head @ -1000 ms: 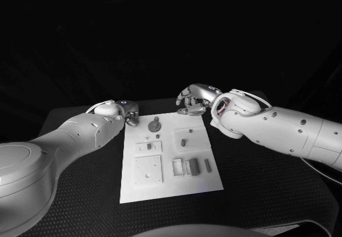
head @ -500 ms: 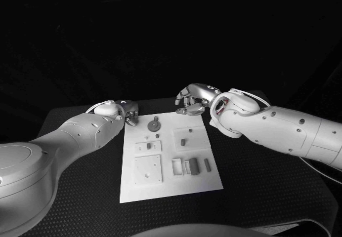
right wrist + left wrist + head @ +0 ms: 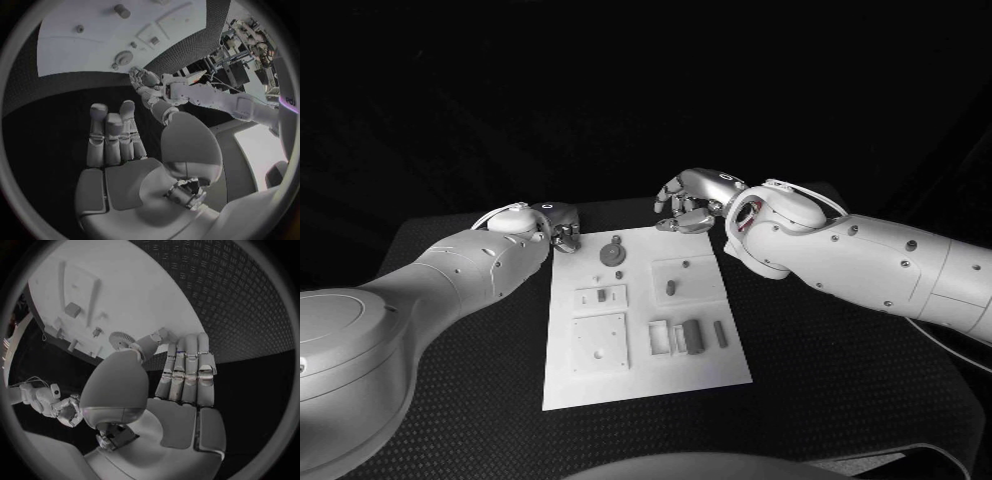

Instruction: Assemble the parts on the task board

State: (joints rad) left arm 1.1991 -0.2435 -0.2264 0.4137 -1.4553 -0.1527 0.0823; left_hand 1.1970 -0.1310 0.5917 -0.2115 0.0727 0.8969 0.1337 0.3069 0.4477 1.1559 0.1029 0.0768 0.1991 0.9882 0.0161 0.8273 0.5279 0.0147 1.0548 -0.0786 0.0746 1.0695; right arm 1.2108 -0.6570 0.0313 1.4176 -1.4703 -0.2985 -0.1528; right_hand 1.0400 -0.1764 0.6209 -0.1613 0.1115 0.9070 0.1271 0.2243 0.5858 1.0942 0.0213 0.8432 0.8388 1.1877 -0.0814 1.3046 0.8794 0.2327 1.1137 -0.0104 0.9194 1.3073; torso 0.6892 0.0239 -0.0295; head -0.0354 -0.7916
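Hands poised at the far end of the board

Left hand (image 3: 557, 228) hangs empty just off the far left corner of the white task board (image 3: 646, 375) — fingers curled and part open. Grey parts lie on the board: a round gear (image 3: 612, 255) near that corner, blocks (image 3: 687, 337) nearer the robot. Right hand (image 3: 691, 203) hovers over the far right corner, fingers curled, grasping nothing.

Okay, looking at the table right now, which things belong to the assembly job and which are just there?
Belongs to the job:
- task board
- gear part near the board's far edge
- small grey parts on the board
- left hand, holding nothing
- right hand, holding nothing

Just there:
- black table under the board
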